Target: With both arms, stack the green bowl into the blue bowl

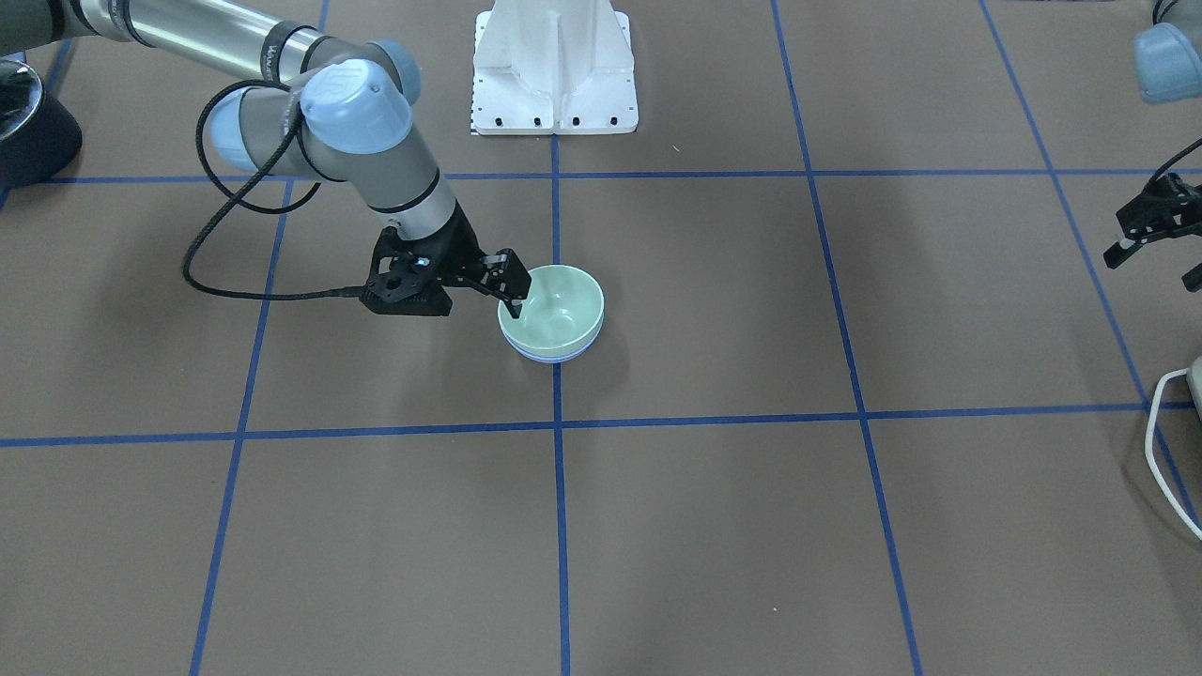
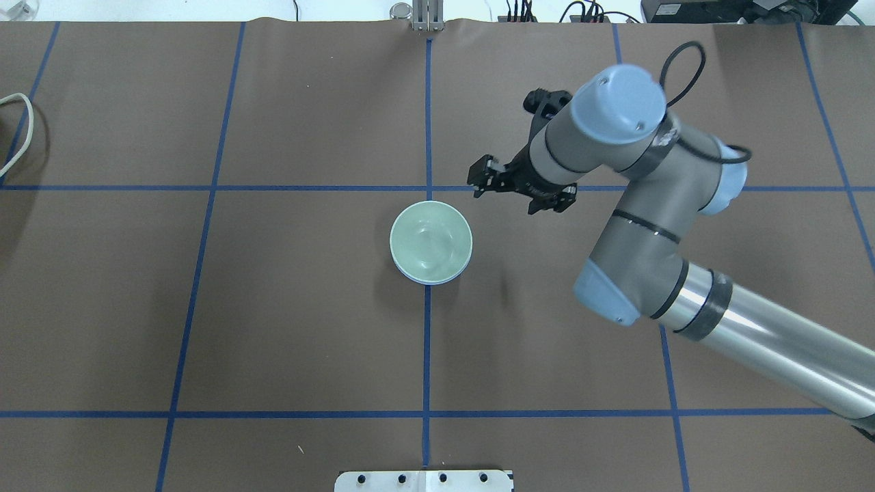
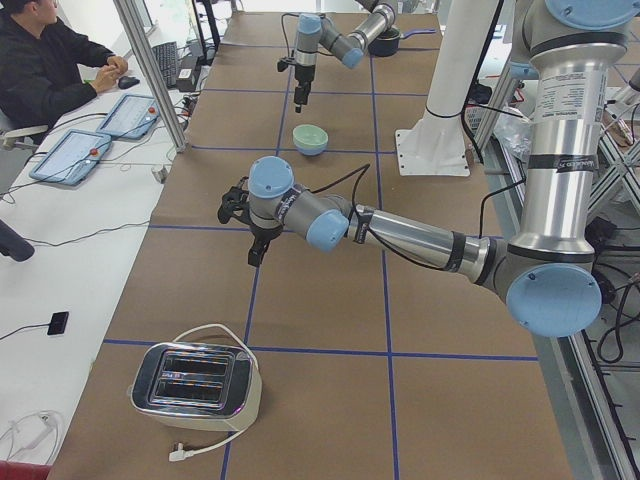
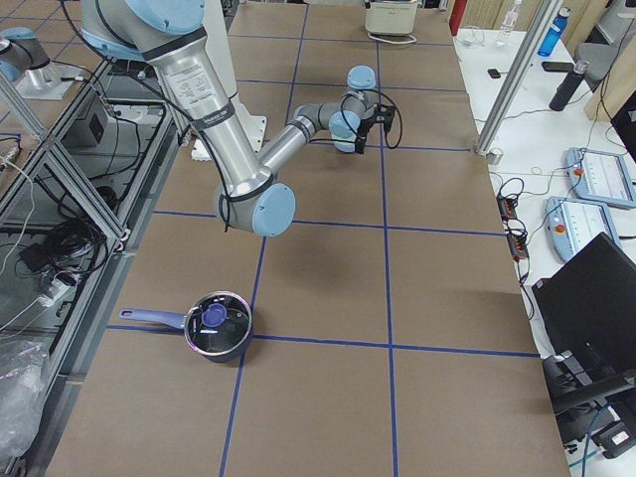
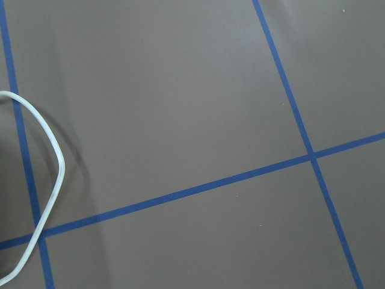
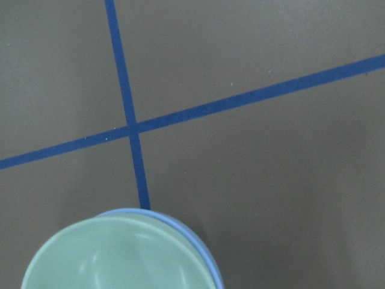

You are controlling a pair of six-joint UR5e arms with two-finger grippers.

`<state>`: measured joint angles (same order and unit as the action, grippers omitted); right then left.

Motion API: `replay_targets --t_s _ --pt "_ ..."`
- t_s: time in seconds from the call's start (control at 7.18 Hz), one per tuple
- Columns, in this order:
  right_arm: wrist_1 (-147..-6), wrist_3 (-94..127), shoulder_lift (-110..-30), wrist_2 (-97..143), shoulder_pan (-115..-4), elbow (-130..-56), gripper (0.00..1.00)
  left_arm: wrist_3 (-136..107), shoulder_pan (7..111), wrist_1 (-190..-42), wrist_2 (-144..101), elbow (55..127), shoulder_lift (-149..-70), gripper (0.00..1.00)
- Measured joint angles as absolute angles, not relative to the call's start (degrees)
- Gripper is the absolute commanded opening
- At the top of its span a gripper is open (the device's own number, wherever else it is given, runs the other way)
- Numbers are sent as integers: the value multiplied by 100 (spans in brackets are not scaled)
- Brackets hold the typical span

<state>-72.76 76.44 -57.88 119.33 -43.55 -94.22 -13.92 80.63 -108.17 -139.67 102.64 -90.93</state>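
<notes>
The green bowl (image 1: pixel 554 314) sits nested inside the blue bowl (image 1: pixel 556 357) on the table's centre line; only the blue rim shows under it. Both also show in the overhead view, the green bowl (image 2: pixel 431 240) over the blue rim (image 2: pixel 405 275), and in the right wrist view, the green bowl (image 6: pixel 120 259) and the blue rim (image 6: pixel 201 250). My right gripper (image 1: pixel 515 286) is open and empty, raised just beside the bowls' rim on the side away from the robot (image 2: pixel 478 179). My left gripper (image 1: pixel 1153 261) is open and empty, far off at the table's left end.
The white pedestal base (image 1: pixel 554 66) stands behind the bowls. A toaster (image 3: pixel 195 385) with a white cable (image 2: pixel 17 130) lies at the left end. A dark pot (image 4: pixel 217 323) sits at the right end. An operator (image 3: pixel 45 60) sits beside the table.
</notes>
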Motion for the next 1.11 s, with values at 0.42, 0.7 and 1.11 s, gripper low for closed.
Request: replay_targets --t_s 0.42,0.7,1.11 --pt "-7388 4694 -6776 12717 -6126 -9228 100 -792 8644 -10778 -14040 10064 -8899 97" --pt "-7498 2766 -7206 13197 -7313 -8709 100 -401 8941 -10772 -14033 9863 -8859 97" --pt "-7546 1283 -7581 13426 -8365 -8041 100 -118 9105 -10773 -13980 9637 -8853 97"
